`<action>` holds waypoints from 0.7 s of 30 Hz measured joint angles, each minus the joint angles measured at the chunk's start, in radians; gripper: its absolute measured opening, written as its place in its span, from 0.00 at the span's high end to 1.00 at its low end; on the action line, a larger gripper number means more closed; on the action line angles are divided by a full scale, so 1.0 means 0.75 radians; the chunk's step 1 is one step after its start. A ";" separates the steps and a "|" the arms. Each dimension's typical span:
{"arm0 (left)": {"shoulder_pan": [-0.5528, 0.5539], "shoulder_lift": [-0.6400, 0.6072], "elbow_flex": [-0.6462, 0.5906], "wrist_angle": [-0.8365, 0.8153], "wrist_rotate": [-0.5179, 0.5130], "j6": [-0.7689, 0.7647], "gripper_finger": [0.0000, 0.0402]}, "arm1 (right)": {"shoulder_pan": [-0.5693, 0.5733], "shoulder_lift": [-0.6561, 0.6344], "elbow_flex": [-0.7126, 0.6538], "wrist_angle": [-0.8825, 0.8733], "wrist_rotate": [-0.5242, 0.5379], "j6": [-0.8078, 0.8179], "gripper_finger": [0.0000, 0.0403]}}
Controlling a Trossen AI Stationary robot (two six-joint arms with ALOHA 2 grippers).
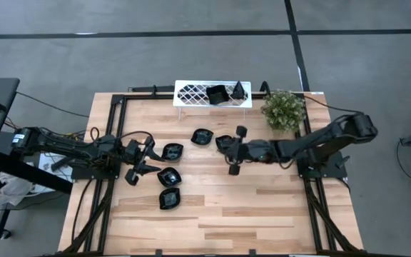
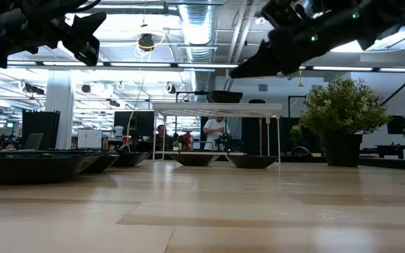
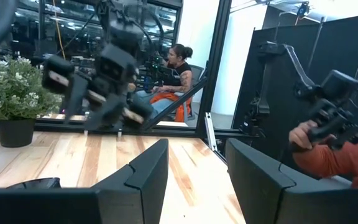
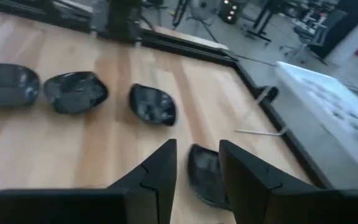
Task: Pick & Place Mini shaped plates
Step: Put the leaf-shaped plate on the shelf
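Several glossy black mini shaped plates lie flat on the wooden table: one [image 1: 173, 151], one [image 1: 203, 135], one [image 1: 168, 176] and one [image 1: 169, 199]. Another plate [image 1: 223, 140] [image 4: 205, 174] lies right below my right gripper [image 1: 228, 148] [image 4: 196, 165]. That gripper hangs open and empty above it, slanting slightly down toward the table's left. Two more plates [image 1: 217, 93] rest in the white lattice tray [image 1: 191, 93] at the far edge. My left gripper [image 1: 147, 157] [image 3: 196, 180] waits open and level at the left, clear of the plates.
A small green potted plant [image 1: 284, 109] [image 2: 336, 112] stands at the far right beside the tray. Black frame rails run along the table's left and right sides. A person sits beyond the table [image 3: 178, 68], and a hand holds a control device [image 3: 334, 124].
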State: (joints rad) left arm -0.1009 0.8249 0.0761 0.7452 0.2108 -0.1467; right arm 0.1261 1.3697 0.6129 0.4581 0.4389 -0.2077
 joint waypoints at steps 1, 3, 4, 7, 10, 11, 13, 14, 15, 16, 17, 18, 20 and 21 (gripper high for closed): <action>0.000 0.000 0.000 0.002 0.000 0.000 0.59 | 0.013 0.031 0.001 0.028 -0.001 0.000 0.71; 0.000 0.000 0.000 0.005 0.000 0.001 0.59 | 0.035 0.102 0.019 0.080 -0.018 -0.001 0.71; 0.000 0.000 0.000 0.005 0.000 0.000 0.59 | 0.044 0.131 0.025 0.081 -0.020 -0.001 0.71; 0.000 0.000 0.000 0.008 0.000 0.000 0.59 | 0.063 0.218 0.062 0.095 -0.025 -0.026 0.71; 0.000 0.000 0.000 0.017 0.000 0.000 0.59 | 0.069 0.292 0.086 0.178 -0.027 -0.047 0.71; 0.000 -0.001 0.000 0.023 0.000 0.001 0.59 | 0.069 0.316 0.098 0.203 -0.026 -0.046 0.71; 0.000 -0.001 0.000 0.029 0.000 0.000 0.59 | 0.068 0.350 0.116 0.220 -0.026 -0.040 0.71; 0.000 0.000 0.000 0.033 0.000 0.000 0.59 | 0.070 0.363 0.123 0.216 -0.026 -0.040 0.71; 0.000 -0.001 0.000 0.036 0.000 0.000 0.59 | 0.075 0.367 0.127 0.204 -0.026 -0.040 0.71; 0.000 0.000 0.000 0.042 0.000 0.000 0.59 | 0.079 0.370 0.129 0.187 -0.024 -0.040 0.71; 0.000 -0.001 0.000 0.054 0.000 0.001 0.59 | 0.083 0.375 0.138 0.170 -0.025 -0.040 0.71; 0.000 -0.001 0.000 0.068 0.000 0.003 0.59 | 0.087 0.372 0.140 0.147 -0.025 -0.042 0.71; 0.000 0.000 0.000 0.103 0.000 0.026 0.59 | 0.095 0.351 0.138 0.105 -0.024 -0.049 0.71; 0.000 0.000 0.000 0.118 0.000 0.044 0.59 | 0.095 0.340 0.138 0.098 -0.024 -0.055 0.71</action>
State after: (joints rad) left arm -0.1009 0.8246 0.0761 0.8340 0.2108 -0.1140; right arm 0.1974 1.6248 0.7166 0.5315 0.4206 -0.2489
